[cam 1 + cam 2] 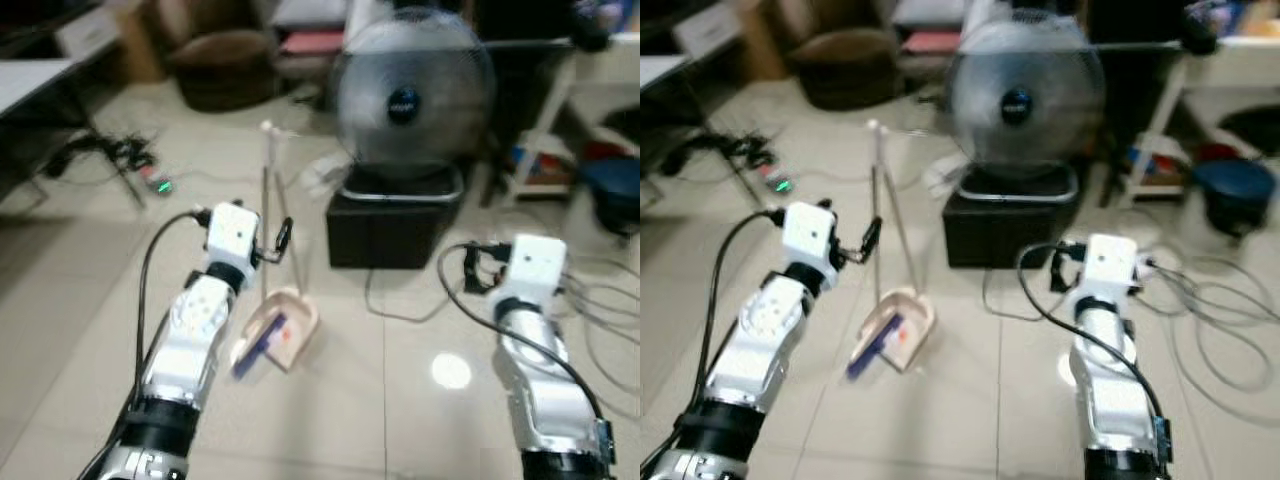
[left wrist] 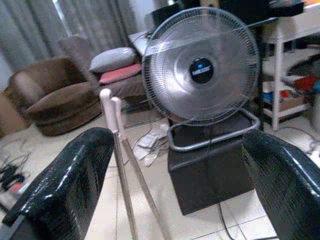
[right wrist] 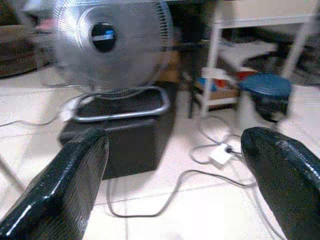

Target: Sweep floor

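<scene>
Two handles, one dustpan — left gripper and right gripper fingers wide apart, empty.

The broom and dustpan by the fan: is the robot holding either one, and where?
Neither. The left gripper is open, its fingers apart, with the broom and dustpan handles ahead of it, not between them. The right gripper is open too, holding nothing.

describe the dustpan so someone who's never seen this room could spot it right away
Find the big round fan standing on a black box in the middle of the tiled floor. Just to the robot's left of that box, ahead of the left hand, lies the dustpan. It is the pale pink scoop with two thin upright poles rising from it.
</scene>
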Robot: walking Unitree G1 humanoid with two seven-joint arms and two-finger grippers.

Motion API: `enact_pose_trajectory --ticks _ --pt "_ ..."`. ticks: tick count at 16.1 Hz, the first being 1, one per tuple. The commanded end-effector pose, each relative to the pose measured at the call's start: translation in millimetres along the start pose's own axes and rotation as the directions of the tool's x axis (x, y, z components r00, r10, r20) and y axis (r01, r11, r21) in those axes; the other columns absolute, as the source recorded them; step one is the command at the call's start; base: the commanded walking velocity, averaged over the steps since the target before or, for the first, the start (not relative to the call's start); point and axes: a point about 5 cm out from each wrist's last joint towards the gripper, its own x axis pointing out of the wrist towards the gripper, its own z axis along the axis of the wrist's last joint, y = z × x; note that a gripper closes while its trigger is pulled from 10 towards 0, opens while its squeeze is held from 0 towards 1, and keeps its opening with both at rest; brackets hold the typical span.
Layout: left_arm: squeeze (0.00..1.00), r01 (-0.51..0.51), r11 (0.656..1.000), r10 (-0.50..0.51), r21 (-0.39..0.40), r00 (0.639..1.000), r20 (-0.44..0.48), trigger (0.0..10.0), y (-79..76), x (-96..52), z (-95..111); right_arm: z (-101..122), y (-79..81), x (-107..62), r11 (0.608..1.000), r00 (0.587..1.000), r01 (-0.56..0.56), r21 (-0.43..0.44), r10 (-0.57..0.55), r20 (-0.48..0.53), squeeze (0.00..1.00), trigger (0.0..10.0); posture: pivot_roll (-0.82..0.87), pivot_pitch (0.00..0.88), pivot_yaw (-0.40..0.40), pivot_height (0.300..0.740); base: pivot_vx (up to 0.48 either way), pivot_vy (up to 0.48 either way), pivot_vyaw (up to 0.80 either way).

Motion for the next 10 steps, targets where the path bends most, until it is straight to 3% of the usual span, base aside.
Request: enact_pose_trajectory --ticks 1,7,10 --pt "0.00 -0.054 0.998 0.054 0.022 0.998 -0.008 10.0 13.7 -3.7 -1.9 2.4 13.1 2.1 0.999 0.999 -0.052 -0.001 0.052 -0.003 0.00 10.0 -0.15 0.000 0.051 0.740 0.000 0.476 -0.56" --pt "0.00 -0.079 0.997 0.079 0.025 0.997 -0.004 10.0 16.0 -2.8 -2.2 3.0 16.6 8.5 0.997 0.997 -0.074 -0.008 0.074 -0.009 0.00 10.0 -0.14 0.000 0.045 0.740 0.000 0.477 -0.57" --pt "0.00 -0.069 0.997 0.069 0.029 0.998 -0.003 10.0 15.2 -0.6 -1.8 3.3 16.6 9.7 0.997 0.997 -0.073 -0.023 0.073 -0.001 0.00 10.0 -0.15 0.000 0.057 0.740 0.000 0.476 0.00"
